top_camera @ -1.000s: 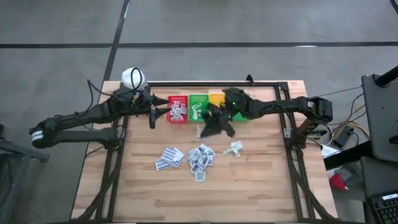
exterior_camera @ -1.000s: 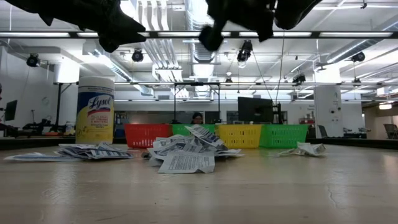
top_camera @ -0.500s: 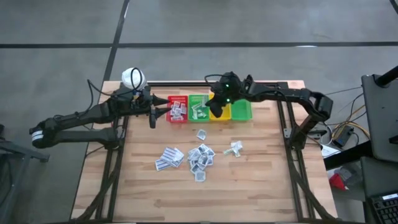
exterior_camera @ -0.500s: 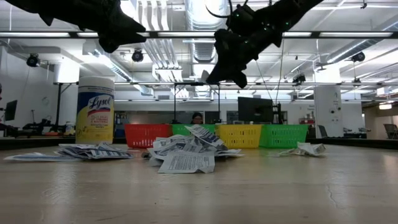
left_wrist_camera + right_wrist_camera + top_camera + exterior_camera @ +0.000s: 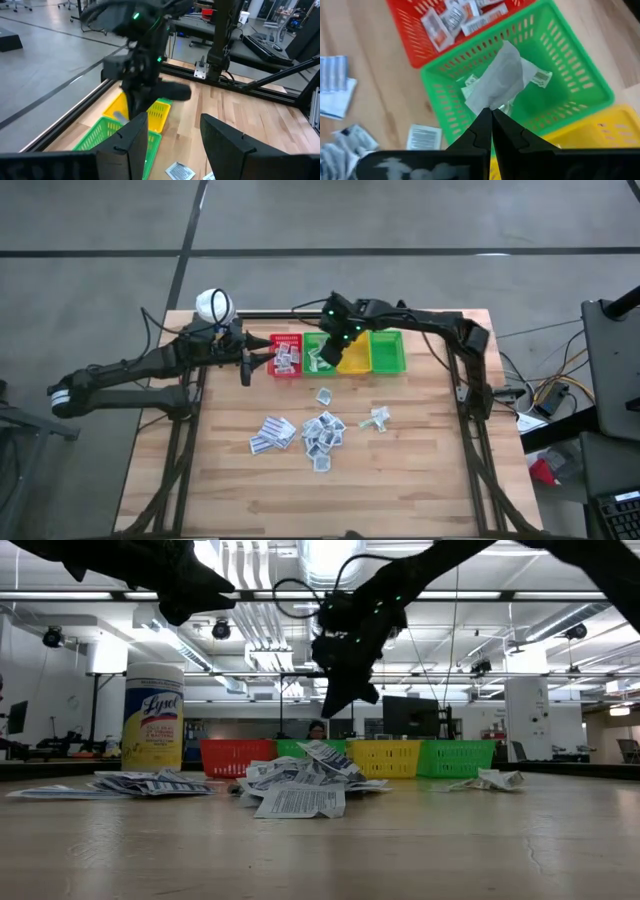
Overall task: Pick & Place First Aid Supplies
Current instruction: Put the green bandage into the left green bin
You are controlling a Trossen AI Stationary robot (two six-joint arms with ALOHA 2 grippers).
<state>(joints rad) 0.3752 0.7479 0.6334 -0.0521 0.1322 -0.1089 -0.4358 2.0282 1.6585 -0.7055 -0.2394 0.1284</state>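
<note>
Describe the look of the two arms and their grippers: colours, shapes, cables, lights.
Both arms are dark, slim and jointed. The left arm has a white band near its base. The right arm shows a small green light near its wrist and a looping black cable. The right gripper has two flat, tapering black fingers.

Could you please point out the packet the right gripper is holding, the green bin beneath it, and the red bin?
packet (image 5: 499, 77), right wrist view, middle of its white face.
green bin (image 5: 580, 82), right wrist view, side wall.
red bin (image 5: 412, 50), right wrist view, mesh wall.
</note>
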